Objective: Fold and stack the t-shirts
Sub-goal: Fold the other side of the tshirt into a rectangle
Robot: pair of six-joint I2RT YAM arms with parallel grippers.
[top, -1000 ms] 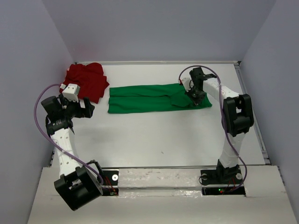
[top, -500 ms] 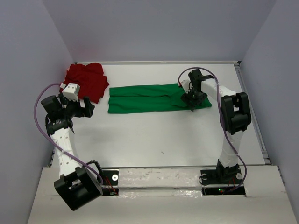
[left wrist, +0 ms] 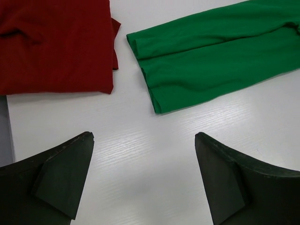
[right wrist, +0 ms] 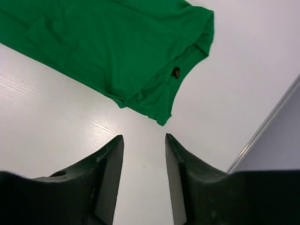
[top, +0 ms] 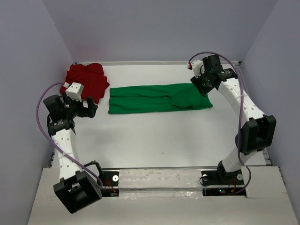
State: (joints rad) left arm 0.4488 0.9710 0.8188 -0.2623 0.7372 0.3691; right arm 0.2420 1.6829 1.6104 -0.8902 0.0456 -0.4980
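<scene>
The green t-shirt [top: 159,97] lies on the white table as a long folded strip running left to right. The red t-shirt [top: 86,82] lies bunched at the back left corner. My left gripper [top: 89,107] is open wide and empty, held well above bare table just in front of the red shirt [left wrist: 56,42] and left of the green shirt's left end [left wrist: 215,61]; it shows in the left wrist view [left wrist: 144,137]. My right gripper [top: 204,83] is open by a narrow gap and empty, held above the table by the green shirt's right end [right wrist: 117,47]; it shows in the right wrist view [right wrist: 144,137].
Grey walls close the table on the left, back and right. The table's right edge [right wrist: 265,129] runs close to my right gripper. A small dark tag [right wrist: 176,72] shows at the green shirt's neck. The arm bases [top: 159,180] stand at the near edge.
My right gripper has lifted off the green shirt's right end and drawn back toward the back right, its elbow swinging right. The left arm has barely shifted.
</scene>
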